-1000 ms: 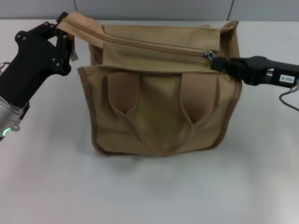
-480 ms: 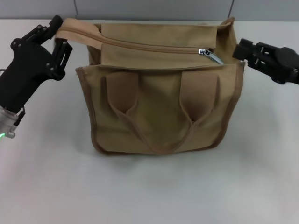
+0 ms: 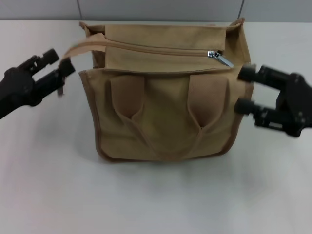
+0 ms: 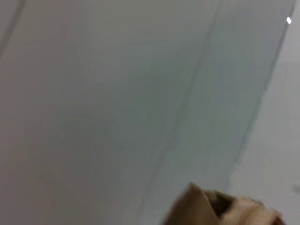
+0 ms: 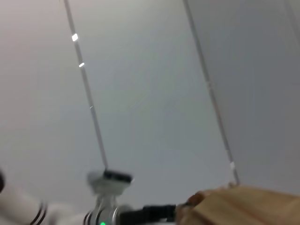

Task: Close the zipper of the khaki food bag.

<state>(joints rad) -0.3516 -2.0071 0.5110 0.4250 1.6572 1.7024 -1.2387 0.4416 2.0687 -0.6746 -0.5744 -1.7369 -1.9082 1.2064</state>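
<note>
Right gripper (image 3: 245, 89): fingers spread wide, one above the other in the head view, holding nothing, positioned just off the bag's right side and apart from the zipper pull. Left gripper (image 3: 62, 67): fingers parted, empty, standing just beside the loose strap end at the bag's upper left corner; whether a fingertip touches that strap cannot be told through the blur. The khaki food bag (image 3: 165, 112) stands upright at the middle of the white table (image 3: 156, 195), front face toward the robot, one brown handle loop hanging flat against the front panel. The zipper (image 3: 161, 49) runs along the top edge from the left corner to the right, its teeth drawn together along the visible length. The silver pull tab (image 3: 220, 57) lies at the right end, tilted down toward the front panel. A grey partition wall (image 3: 161, 9) stands behind the table. The left wrist view shows only that wall and a corner of tan fabric; the right wrist view shows the wall, a tan edge of the bag and the other arm farther off.
</note>
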